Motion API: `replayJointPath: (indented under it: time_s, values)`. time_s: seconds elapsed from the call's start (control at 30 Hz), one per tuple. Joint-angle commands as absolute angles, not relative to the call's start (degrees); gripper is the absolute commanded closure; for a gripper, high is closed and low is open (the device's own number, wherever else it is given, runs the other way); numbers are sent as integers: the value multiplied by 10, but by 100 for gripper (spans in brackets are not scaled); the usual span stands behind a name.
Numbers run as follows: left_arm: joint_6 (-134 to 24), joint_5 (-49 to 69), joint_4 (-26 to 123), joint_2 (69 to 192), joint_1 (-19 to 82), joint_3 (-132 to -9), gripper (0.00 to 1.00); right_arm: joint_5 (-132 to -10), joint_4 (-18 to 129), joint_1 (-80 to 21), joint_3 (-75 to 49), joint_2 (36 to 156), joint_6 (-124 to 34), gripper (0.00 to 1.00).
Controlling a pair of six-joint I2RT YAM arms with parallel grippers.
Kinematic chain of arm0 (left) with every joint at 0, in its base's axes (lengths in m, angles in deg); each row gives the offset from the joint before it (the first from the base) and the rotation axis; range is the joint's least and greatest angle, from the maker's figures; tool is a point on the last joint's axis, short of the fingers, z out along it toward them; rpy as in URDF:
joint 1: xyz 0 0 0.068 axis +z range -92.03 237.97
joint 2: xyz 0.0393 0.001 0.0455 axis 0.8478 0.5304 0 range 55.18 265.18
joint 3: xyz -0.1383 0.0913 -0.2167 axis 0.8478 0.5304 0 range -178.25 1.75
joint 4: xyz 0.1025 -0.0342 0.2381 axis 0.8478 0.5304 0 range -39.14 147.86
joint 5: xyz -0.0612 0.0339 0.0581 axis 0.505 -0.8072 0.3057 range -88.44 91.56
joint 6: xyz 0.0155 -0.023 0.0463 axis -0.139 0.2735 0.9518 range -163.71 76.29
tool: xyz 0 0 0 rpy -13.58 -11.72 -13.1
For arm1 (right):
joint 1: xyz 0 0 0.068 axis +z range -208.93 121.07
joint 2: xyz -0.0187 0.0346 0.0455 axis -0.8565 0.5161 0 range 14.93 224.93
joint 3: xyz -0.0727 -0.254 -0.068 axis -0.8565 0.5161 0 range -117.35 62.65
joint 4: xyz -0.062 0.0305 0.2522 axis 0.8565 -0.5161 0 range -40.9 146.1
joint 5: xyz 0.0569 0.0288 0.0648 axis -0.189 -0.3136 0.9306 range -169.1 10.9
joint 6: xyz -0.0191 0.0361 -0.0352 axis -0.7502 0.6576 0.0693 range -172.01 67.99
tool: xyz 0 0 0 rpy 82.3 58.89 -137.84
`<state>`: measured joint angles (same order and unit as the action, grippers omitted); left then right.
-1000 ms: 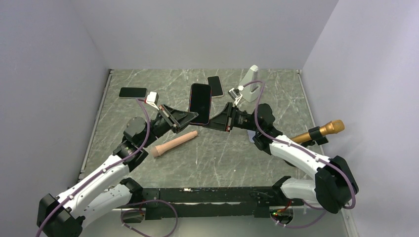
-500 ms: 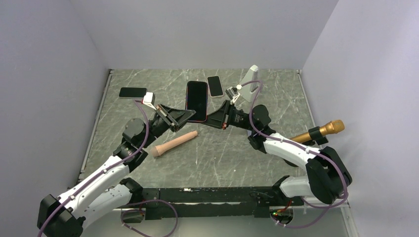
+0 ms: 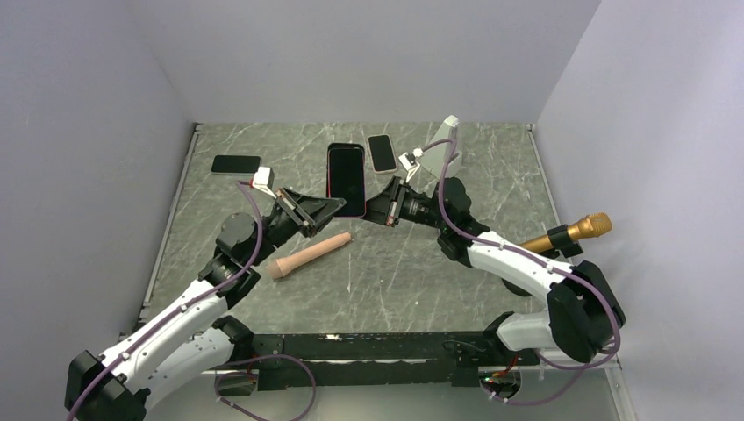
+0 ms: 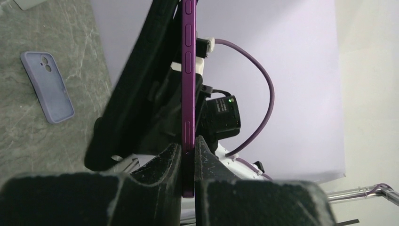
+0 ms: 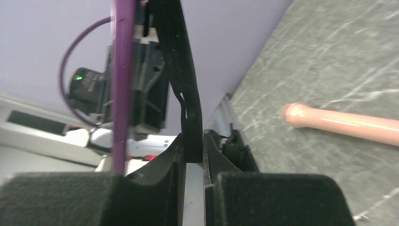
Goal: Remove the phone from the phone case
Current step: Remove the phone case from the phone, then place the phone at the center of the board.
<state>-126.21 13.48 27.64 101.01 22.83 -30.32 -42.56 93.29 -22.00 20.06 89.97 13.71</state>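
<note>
A phone (image 3: 346,178) with a dark screen and a purple edge (image 4: 188,70) is held up over the middle of the table between both arms. My left gripper (image 3: 332,205) (image 4: 188,150) is shut on the phone's purple edge from the left. The black phone case (image 4: 141,84) (image 5: 186,80) stands peeled a little away from the phone's back. From the right, my right gripper (image 3: 375,210) (image 5: 192,141) is shut on the case's thin black wall. The phone's purple edge (image 5: 122,84) shows to the left of the case in the right wrist view.
A flesh-coloured cylinder (image 3: 311,254) lies on the table below the grippers. Two other phones (image 3: 235,164) (image 3: 382,153) and a white stand (image 3: 443,140) lie at the back. A gold microphone (image 3: 570,234) is at the right. A lilac case (image 4: 47,87) lies flat on the table.
The right gripper has moved slightly left and toward the back, and the phone now stands straighter. The right gripper has closed on the case.
</note>
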Motion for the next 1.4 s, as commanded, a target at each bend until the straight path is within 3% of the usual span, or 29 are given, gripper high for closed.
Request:
replayJointPath:
  time_s: [0.0, 0.23, 0.5, 0.8, 1.07, 1.37]
  values:
    - [-1287, 190, 269, 984, 217, -330, 100, -530, 856, -228, 180, 874, 4, 100]
    - [-1251, 180, 327, 969, 217, -391, 100, -538, 873, -254, 237, 881, -25, 100]
    - [-1214, 157, 379, 954, 218, -391, 100, -550, 793, -261, 211, 883, -38, 100]
    - [-1058, -35, 649, 906, 218, -437, 100, -559, 688, -262, 245, 825, -57, 100]
    - [-1051, -154, 650, 885, 219, -343, 100, -555, 664, -258, 303, 760, -47, 100]
    - [-1045, -129, 628, 1004, 265, -387, 100, -560, 637, -258, 324, 703, -43, 100]
